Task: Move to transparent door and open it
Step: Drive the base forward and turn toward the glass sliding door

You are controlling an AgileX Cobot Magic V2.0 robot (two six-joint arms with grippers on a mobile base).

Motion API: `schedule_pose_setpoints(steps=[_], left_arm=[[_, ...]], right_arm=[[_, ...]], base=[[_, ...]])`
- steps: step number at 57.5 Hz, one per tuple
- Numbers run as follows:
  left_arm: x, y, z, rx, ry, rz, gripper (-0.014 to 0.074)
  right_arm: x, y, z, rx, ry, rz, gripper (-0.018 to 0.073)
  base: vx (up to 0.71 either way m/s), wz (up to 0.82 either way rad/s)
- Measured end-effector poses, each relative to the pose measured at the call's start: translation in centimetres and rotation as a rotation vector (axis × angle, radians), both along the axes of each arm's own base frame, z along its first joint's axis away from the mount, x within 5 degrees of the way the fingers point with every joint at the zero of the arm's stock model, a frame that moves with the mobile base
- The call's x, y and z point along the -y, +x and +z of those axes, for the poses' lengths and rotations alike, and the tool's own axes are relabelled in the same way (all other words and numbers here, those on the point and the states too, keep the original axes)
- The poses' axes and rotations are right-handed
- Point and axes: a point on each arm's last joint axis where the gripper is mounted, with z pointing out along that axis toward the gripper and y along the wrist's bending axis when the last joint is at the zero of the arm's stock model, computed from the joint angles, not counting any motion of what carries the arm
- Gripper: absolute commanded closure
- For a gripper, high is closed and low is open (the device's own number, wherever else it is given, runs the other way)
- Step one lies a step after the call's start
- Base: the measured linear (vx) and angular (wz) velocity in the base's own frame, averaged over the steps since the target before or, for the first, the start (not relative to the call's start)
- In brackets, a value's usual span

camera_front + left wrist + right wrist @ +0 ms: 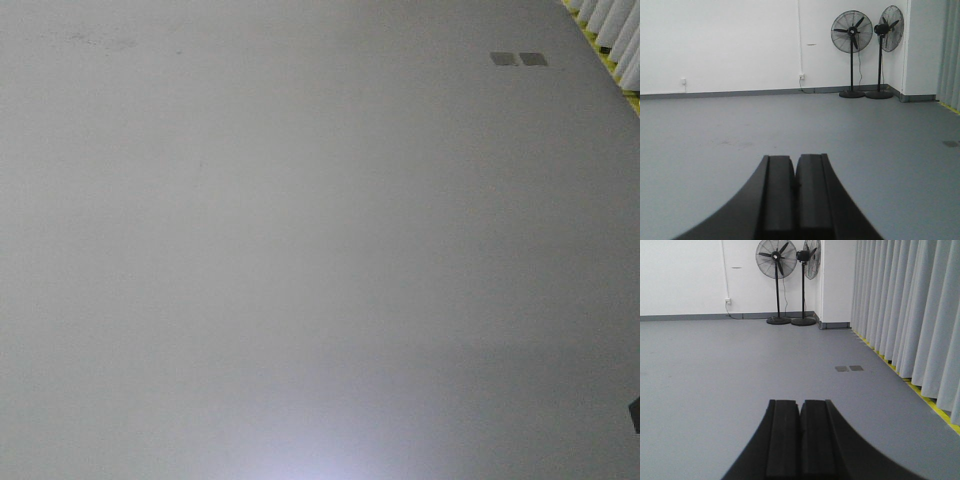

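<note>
Exterior front-facing view: grey floor (300,250), curtain (615,30) at its corner. Left wrist: left gripper (795,160) clenched, empty; fans (852,32) left of the curtain. Right wrist: right gripper (800,403) clenched, empty. No view shows the transparent door; probably rigid, breakable, best gripped by its frame.

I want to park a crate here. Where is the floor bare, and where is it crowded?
The grey floor is bare from the near edge out to the white wall. It is crowded only in the far corner, where two fans stand, and along the curtain on the right.
</note>
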Motion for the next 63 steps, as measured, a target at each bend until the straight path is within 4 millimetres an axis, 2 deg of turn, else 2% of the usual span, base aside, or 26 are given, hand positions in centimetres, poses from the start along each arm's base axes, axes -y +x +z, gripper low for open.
schedule_pose_setpoints(steps=[22,63], left_arm=[[0.00,0.00,0.00,0.000,0.000,0.000,0.0603],[0.00,0.00,0.00,0.000,0.000,0.000,0.0603]], right_arm=[[0.00,0.00,0.00,0.000,0.000,0.000,0.0565],[0.00,0.00,0.00,0.000,0.000,0.000,0.0565]], base=[[0.12,0.06],[0.13,-0.09]])
